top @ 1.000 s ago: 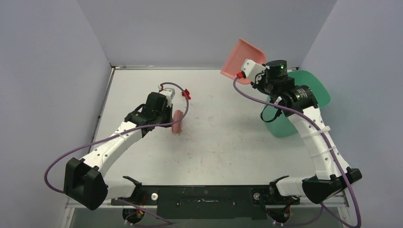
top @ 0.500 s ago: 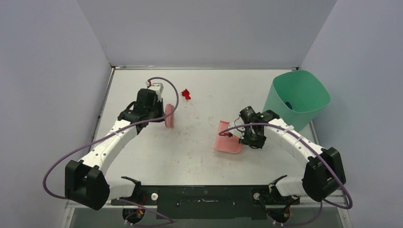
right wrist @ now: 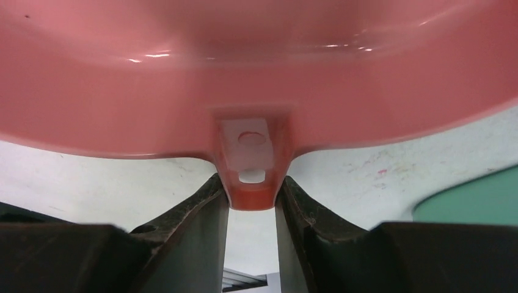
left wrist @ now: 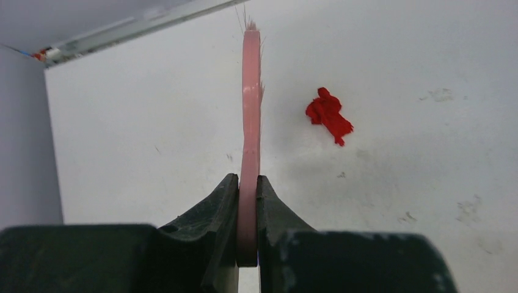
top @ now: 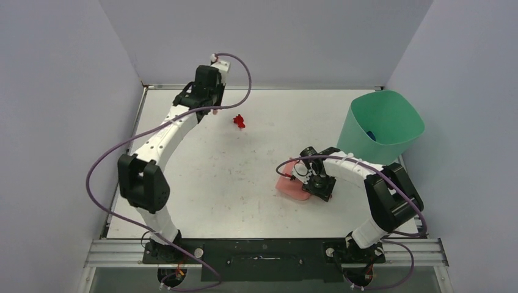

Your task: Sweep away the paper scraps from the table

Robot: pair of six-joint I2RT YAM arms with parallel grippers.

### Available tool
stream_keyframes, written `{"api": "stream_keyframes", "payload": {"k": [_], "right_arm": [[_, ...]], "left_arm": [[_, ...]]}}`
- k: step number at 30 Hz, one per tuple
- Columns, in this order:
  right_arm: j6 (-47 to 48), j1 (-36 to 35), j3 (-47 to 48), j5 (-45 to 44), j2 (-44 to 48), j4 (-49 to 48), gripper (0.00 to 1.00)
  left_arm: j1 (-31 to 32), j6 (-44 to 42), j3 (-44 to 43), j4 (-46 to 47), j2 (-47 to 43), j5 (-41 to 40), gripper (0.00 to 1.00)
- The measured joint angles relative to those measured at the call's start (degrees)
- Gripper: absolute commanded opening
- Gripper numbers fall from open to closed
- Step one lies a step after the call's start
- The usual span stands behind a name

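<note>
A: Left side first. What does the left gripper (left wrist: 247, 201) have?

B: Its fingers are pinched on the handle of a pink brush (left wrist: 250, 110). The wrist view shows the brush edge-on, running straight out ahead of the fingertips, with stray bristles at the far end.

A: And the paper?

B: One red scrap (left wrist: 328, 115) lies on the white table (left wrist: 153, 122), ahead of the gripper and to the right of the brush's far half. It is near the brush but apart from it.

A: Now the right side.

B: The right gripper (right wrist: 250, 195) is clamped on the small tab handle of a pink dustpan (right wrist: 244, 73). The pan spreads out just ahead of the fingers. The top view puts it low at the table; actual contact cannot be told.

A: Anything past it?

B: A green bin (top: 382, 125) stands off to the gripper's right, well apart from the red scrap. A small dark-blue bit (top: 371, 135) shows inside it.
</note>
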State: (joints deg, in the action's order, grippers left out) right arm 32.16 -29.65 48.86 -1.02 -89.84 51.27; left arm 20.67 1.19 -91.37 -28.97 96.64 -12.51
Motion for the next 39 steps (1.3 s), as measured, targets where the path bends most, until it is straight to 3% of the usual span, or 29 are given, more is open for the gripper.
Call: {"api": "stream_keyframes", "payload": {"k": [2, 5, 12, 16, 20, 25, 28, 39], "right_arm": [[-0.76, 0.28, 0.11, 0.94, -0.57, -1.05, 0.50], [-1.42, 1.20, 0.26, 3.96, 0.00, -2.25, 0.61], [0.87, 4.63, -2.01, 9.99, 10.75, -4.74, 0.62], [3.23, 6.95, -3.52, 12.13, 14.78, -4.81, 0.57], [4.98, 7.78, -5.03, 13.22, 15.19, -4.57, 0.47], [6.25, 7.87, -6.01, 14.25, 15.19, -3.76, 0.20], [6.34, 7.87, -5.95, 14.64, 15.19, -3.10, 0.12], [4.79, 7.85, 6.21, 11.91, 14.71, 7.63, 0.08]], "left_arm": [[1.27, -5.20, -6.80, -1.20, 6.23, -2.75, 0.00], [3.41, -12.74, -17.11, -3.02, 16.59, -7.52, 0.00], [5.42, -23.19, -27.65, -7.26, 31.19, -11.13, 0.00], [5.66, -26.67, -29.99, -8.74, 35.17, -10.75, 0.00], [6.27, -28.87, -31.26, -9.46, 36.17, -10.54, 0.00], [7.15, -29.64, -31.89, -9.75, 36.39, -8.66, 0.00], [7.41, -29.99, -31.89, -9.77, 36.39, -6.93, 0.00], [8.70, -30.05, -27.63, -9.73, 33.57, -5.51, 0.00]]}}
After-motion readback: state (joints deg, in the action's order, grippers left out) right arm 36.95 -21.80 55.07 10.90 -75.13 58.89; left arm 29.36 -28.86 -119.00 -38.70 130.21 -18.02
